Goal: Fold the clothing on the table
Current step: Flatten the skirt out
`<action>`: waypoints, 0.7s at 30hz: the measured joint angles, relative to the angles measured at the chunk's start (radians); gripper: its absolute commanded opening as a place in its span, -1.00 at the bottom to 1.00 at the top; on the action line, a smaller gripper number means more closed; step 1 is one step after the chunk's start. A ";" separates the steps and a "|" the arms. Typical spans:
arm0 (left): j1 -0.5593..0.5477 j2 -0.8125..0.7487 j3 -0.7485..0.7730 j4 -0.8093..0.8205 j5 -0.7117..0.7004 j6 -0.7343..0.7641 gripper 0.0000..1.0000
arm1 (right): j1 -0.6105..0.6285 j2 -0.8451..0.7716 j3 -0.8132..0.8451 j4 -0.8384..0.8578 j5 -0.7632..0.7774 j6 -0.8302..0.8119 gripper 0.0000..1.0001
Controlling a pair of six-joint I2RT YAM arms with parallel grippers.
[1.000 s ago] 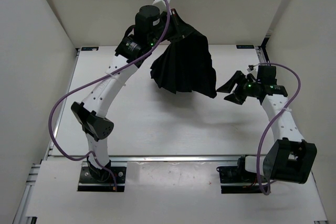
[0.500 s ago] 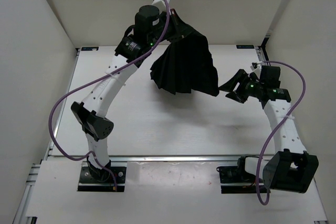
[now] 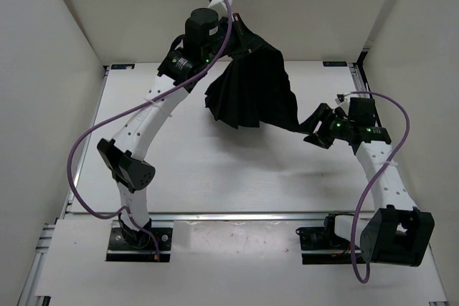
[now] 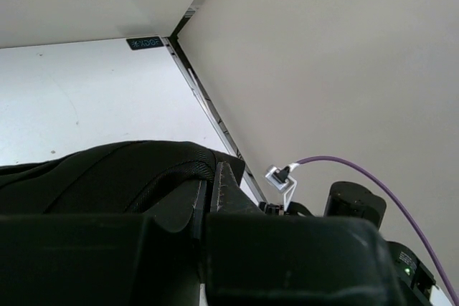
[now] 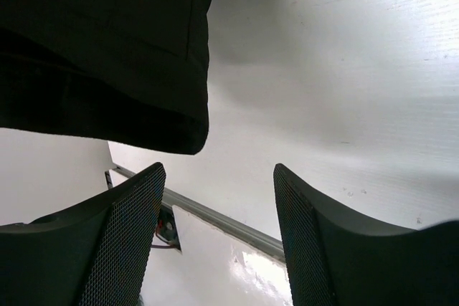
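Above the far half of the bench, the clothing hangs lifted, pinched at its top by the left tool, whose jaws are squeezed narrow on a bunched fold of the black fabric. From that high point the cloth fans down and outward in long pleats to a wide lower hem. The top view does not show whether the hem touches the bench or hangs just clear of it, though a soft shadow lies beneath. In the left wrist view the two fingers sit pressed together, with a ridge of fabric running up to them from the left. The white bench and a corner of the walls lie beyond. The left arm reaches up and away from its base, a purple cable looping along it. The right tool sits low on the right side, just beside the hem's lower right corner, its jaws wide and holding nothing. In the right wrist view its mesh-textured fingers stand well apart. The corner of the clothing hangs above and to the left of the gap, near the left finger but not between the two. Bare bench shows through the gap, with the metal rail crossing behind.
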 measured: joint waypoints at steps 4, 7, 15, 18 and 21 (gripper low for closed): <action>-0.005 0.000 0.000 0.000 0.000 -0.005 -1.00 | 0.008 0.029 0.003 0.013 0.005 0.000 0.33; -0.009 0.000 0.000 0.000 0.000 -0.008 -1.00 | 0.011 0.056 0.011 0.019 0.015 0.000 0.32; -0.018 0.000 0.000 0.000 -0.004 -0.008 -1.00 | 0.013 0.065 0.019 0.021 0.031 0.000 0.29; -0.020 0.000 0.000 0.000 -0.006 -0.011 -1.00 | 0.014 0.066 0.020 0.021 0.035 0.000 0.26; -0.021 0.000 0.000 0.000 -0.008 -0.017 -1.00 | 0.016 0.077 0.029 0.021 0.046 0.000 0.23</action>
